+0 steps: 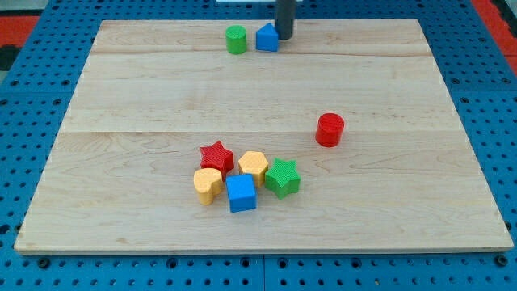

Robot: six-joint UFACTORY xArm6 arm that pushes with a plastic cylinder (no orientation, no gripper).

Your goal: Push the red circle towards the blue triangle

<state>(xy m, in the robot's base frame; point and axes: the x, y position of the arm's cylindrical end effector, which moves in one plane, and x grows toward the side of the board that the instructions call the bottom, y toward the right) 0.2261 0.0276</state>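
Observation:
The red circle (329,129) stands alone on the wooden board (145,97), right of the middle. The blue triangle (266,38) sits near the view's top edge of the board, with a green circle (236,39) just to its left. My tip (285,36) comes down from the view's top and stands right beside the blue triangle, at its right side, far above the red circle in the view.
A cluster lies below the middle: a red star (216,156), a yellow hexagon (253,166), a green star (283,177), a yellow heart (208,185) and a blue cube (241,193). Blue pegboard (485,81) surrounds the board.

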